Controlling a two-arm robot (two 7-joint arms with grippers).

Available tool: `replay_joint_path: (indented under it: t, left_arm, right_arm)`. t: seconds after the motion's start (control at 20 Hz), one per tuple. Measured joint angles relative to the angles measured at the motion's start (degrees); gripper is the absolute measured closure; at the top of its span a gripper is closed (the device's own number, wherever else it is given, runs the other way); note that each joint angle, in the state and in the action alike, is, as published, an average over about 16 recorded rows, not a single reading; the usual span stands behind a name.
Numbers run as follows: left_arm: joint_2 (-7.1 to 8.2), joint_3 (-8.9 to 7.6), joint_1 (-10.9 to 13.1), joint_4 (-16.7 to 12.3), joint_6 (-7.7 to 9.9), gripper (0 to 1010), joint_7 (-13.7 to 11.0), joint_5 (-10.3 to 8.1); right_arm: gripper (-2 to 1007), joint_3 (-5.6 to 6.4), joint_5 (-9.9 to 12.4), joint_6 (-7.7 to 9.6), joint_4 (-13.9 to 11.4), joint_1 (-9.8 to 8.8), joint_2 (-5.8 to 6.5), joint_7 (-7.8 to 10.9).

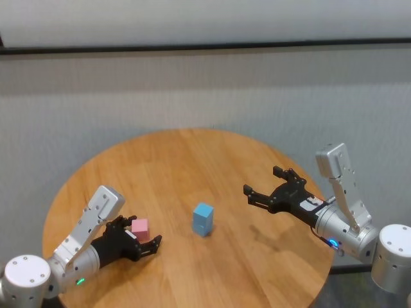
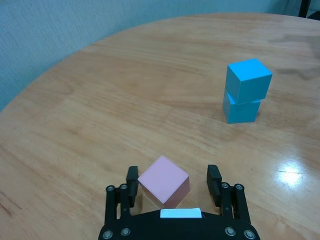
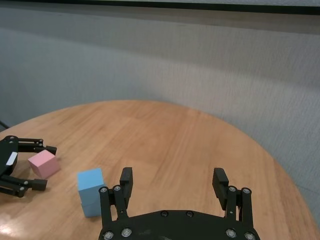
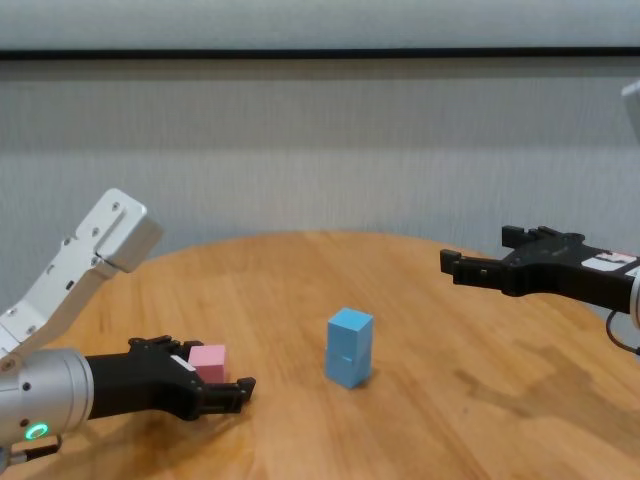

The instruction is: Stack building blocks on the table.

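Note:
Two light blue building blocks [image 1: 203,219] stand stacked near the middle of the table [image 1: 192,160], the upper one [image 2: 248,80] turned slightly on the lower one [image 2: 241,110]. A pale pink block [image 1: 140,228] rests on the table to the stack's left. My left gripper [image 1: 144,232] is low at the table with its jaws open around the pink block [image 2: 163,184]; one finger [image 2: 131,180] is close to a corner of the block and the other finger [image 2: 214,180] stands apart from it. My right gripper [image 1: 262,181] hovers open and holds nothing, to the right of the stack.
The round table's edge curves close behind my left arm and under my right arm. A grey wall [image 1: 205,90] rises behind the table. Bare wood lies between the stack [image 3: 91,192] and my right gripper [image 3: 172,180].

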Motion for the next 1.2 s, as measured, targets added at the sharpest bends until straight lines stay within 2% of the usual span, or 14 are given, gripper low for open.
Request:
replay_joint_path:
  t: [0.4,0.65,0.95,1.2]
  left_arm:
    - [-0.04,0.14,-0.17,0.36,-0.43,324,-0.13,-0.02]
    - [0.03,0.10,-0.08,0.17,-0.46,414,-0.05,-0.04]
    - [0.42,-0.06,0.40,-1.13,-0.08,449,-0.01,-0.16]
    - [1.24,-0.17,1.12,-3.91,0.92,449,-0.10,-0.22]
  right_arm:
    - [0,0.00,0.00,0.00,0.00,0.00,0.00,0.00]
    - [0,0.00,0.00,0.00,0.00,0.00,0.00,0.00]
    - [0,0.00,0.00,0.00,0.00,0.00,0.00,0.00]
    - [0,0.00,0.00,0.00,0.00,0.00,0.00,0.00]
